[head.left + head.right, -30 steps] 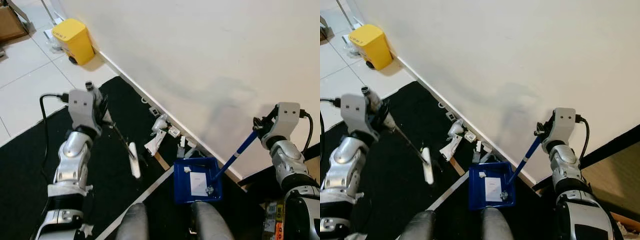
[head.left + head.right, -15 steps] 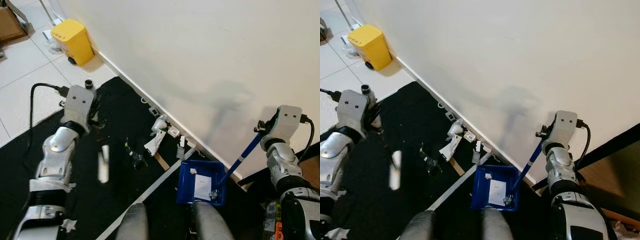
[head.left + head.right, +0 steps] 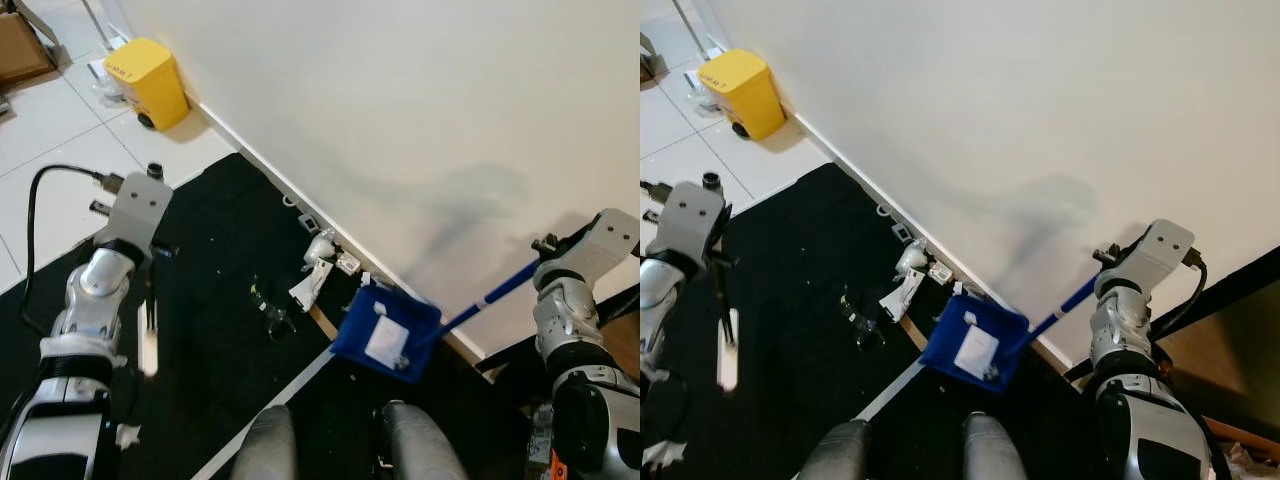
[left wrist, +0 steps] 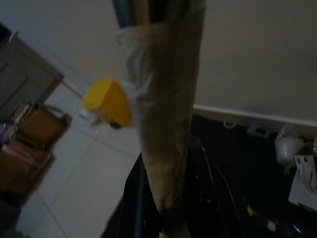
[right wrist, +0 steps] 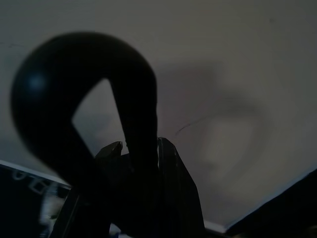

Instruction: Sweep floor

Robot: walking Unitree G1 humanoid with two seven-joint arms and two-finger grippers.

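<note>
Left eye view has the robot standing on a black floor mat (image 3: 210,240) along a white wall (image 3: 400,120), with a small heap of white paper and plastic scraps (image 3: 322,268) lying right at the skirting. The right gripper (image 3: 560,262) is clamped on the long blue handle of a blue plastic dustpan (image 3: 385,333). The pan looks tipped and off the floor, open edge facing the scraps, with a white slip of paper (image 3: 381,340) and some bits inside.

The left gripper (image 3: 150,262) is out on the far left, closed around the thin dark stick of a small broom with a white head (image 3: 149,340). That head is motion-blurred, hanging low over the mat. In the left wrist view the broom's pale, wrapped handle end runs straight out from the fingers, with a yellow plastic bin (image 4: 108,103) beyond them.

The key bit: the scraps sit between the two tools, just beside the pan's open edge but well apart from the broom head. The litter strings out along the wall, so I'd guess the broom has to cross to the right and push toward the pan. A couple of dark bits (image 3: 270,312) sit mid-mat too.
</note>
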